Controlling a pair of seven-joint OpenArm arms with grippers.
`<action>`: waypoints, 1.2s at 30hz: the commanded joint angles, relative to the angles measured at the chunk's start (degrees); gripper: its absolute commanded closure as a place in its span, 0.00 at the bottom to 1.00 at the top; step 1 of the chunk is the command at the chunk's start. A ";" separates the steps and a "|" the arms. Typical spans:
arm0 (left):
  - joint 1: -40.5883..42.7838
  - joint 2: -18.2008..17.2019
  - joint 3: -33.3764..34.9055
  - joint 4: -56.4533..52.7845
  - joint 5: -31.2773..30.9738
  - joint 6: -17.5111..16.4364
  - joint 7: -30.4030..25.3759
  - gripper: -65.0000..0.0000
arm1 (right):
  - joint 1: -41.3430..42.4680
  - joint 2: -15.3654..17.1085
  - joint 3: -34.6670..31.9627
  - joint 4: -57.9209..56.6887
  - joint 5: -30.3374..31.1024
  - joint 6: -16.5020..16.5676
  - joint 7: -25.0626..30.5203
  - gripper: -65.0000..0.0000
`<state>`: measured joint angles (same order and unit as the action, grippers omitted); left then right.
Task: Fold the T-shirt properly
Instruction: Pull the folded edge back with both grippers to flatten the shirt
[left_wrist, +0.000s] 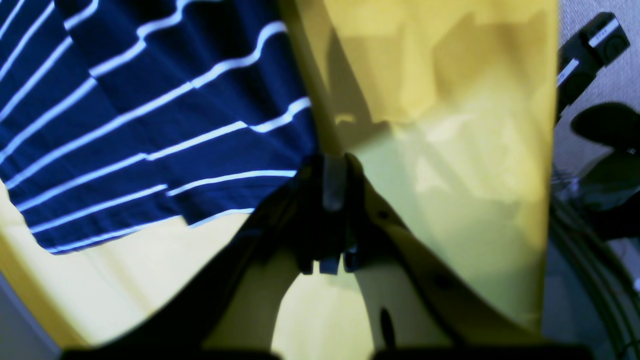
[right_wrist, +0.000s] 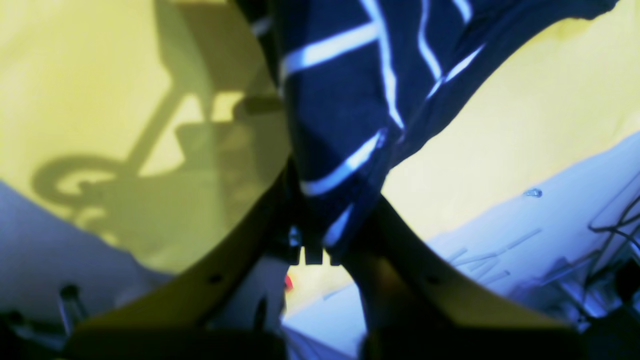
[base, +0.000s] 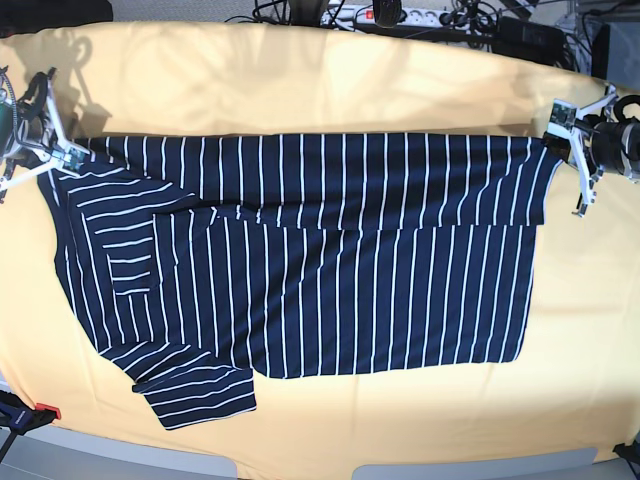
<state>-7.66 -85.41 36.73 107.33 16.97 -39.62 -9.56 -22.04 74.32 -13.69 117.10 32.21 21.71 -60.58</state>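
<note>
Nearest the base camera, the T-shirt's (base: 300, 270) lower sleeve lies flat near the front edge of the yellow desk (base: 330, 80), with a side edge running along the front and the body spread wide across the middle. Midway up, a horizontal fold line crosses the garment: the far portion has been doubled over toward the front, so that a narrower band of stripes overlies the body. This arrangement suggests a lengthwise fold in progress, with the far edge being held up.

At the far corners, each arm holds one end of that folded band. The right end effector (base: 62, 152), at the base view's left, is pressed together on the fabric near the sleeve and shoulder; its wrist view shows bunched striped cloth pinched between the fingers (right_wrist: 350, 220) and hanging up and away from them. The left end effector (base: 556, 128), at the base view's right, is likewise pressed together at the opposite corner; in its wrist view the cloth meets the closed fingertips (left_wrist: 334, 185) from the left, though the pinched edge itself is largely hidden there, so the hold is judged from the taut corner in the base view.

Holding both corners at once keeps the edge stretched straight between the arms, which should let the fold land even and free of wrinkles. Beyond the desk's far edge lie cables and a power strip (base: 390, 14).
</note>
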 joint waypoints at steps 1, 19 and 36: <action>-0.74 -2.19 -0.74 0.28 0.70 -0.38 -1.20 1.00 | 0.61 2.16 0.68 0.55 0.83 0.44 -1.33 1.00; -0.42 -3.59 -0.74 0.31 0.83 -0.38 -9.57 1.00 | 0.61 14.18 0.66 2.49 22.80 9.57 -10.25 1.00; 8.76 -3.59 -0.74 0.31 8.52 -0.38 -19.61 1.00 | 0.61 14.18 0.66 2.43 38.75 13.88 -19.42 1.00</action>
<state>1.43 -88.40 36.64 107.33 25.96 -39.72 -28.29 -22.04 88.42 -13.67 119.31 70.98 35.24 -78.91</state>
